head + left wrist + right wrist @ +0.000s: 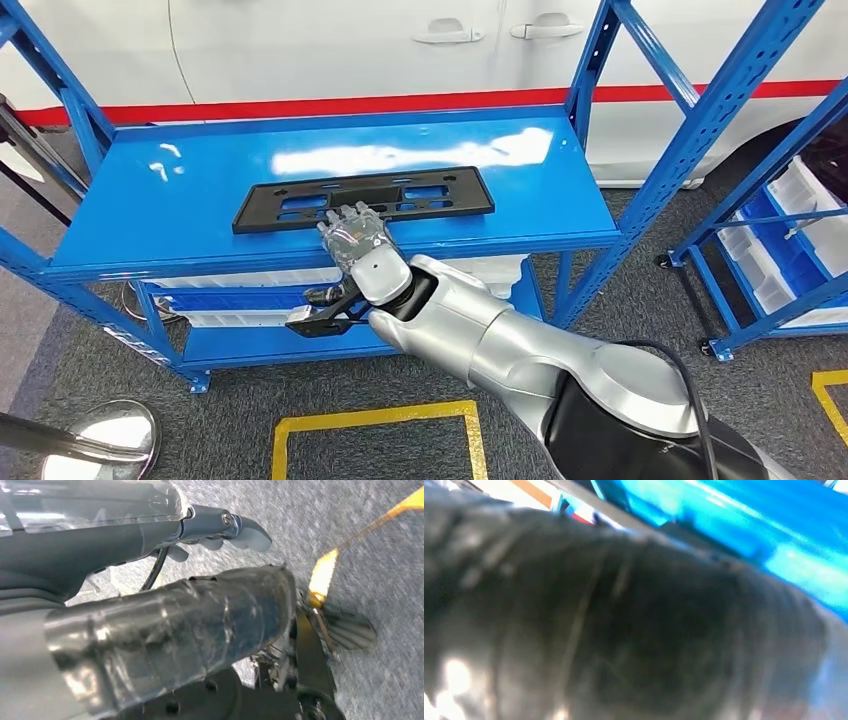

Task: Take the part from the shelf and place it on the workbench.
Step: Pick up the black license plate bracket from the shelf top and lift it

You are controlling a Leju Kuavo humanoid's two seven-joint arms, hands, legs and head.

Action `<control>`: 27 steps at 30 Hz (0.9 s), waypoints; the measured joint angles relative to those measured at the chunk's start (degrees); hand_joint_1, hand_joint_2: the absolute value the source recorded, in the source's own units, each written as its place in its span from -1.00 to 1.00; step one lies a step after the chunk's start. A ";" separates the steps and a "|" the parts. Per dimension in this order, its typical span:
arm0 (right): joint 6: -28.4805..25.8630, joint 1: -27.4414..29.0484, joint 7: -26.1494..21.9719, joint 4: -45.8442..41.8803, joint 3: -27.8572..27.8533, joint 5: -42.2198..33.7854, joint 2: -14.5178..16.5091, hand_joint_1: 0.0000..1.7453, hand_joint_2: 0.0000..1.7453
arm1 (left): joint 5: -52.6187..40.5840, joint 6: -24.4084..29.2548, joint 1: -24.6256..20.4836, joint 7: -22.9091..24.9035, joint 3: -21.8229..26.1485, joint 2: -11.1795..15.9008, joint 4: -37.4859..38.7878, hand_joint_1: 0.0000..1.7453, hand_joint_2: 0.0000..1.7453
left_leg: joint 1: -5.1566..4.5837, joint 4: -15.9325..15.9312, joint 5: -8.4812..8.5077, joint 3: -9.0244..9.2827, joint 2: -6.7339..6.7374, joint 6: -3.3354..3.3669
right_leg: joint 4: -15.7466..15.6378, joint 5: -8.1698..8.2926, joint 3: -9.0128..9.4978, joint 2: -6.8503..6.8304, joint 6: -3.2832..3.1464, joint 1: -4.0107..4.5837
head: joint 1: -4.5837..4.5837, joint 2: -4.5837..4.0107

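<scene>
Setting: one blue metal shelf unit with a glossy top deck and a lower deck, standing on grey speckled carpet marked with yellow tape outlines. Behind it, one white car body with a red stripe and two door handles. To the right, a second blue rack on castors carrying white bins. Lower deck of the first unit: pale trays, number not clear. Item: one black flat part, long and rectangular with cut-outs, lying flat on the top deck near its front edge. Right hand: reaches in over the front edge of the deck, fingers laid on the near edge of the part; whether they grip it cannot be told, and the right wrist view is blurred dark. Left hand: seen from its wrist over carpet, fingers loosely extended, holding nothing. One round mirror-like disc lies at the lower left on the floor.
</scene>
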 joint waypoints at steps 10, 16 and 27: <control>-0.01 0.13 -0.03 -0.09 0.93 -0.56 -0.14 -1.00 -1.00 | 0.04 0.36 0.06 0.04 0.07 -0.09 0.00 -1.00 -1.00 | -0.04 1.15 -3.11 1.79 -0.14 -2.33 | -14.70 8.06 5.15 0.13 -1.57 0.01 | 0.02 0.00; 0.14 0.20 -0.09 -0.09 1.38 -0.70 -0.03 -1.00 -1.00 | -0.65 0.36 -0.06 -0.24 0.07 -0.09 0.00 -1.00 -1.00 | 0.08 16.24 -7.01 -7.50 -0.11 -3.20 | -15.34 6.96 7.05 0.02 -2.58 -0.02 | -0.02 0.00; 0.04 -0.39 -0.77 0.68 1.79 -0.37 -0.07 -1.00 -1.00 | -0.84 0.26 -0.20 -0.08 0.10 -0.14 0.00 -1.00 -1.00 | 0.00 0.03 0.77 -0.77 -0.09 -0.57 | -11.24 2.61 7.14 0.06 -0.33 0.24 | 0.04 0.00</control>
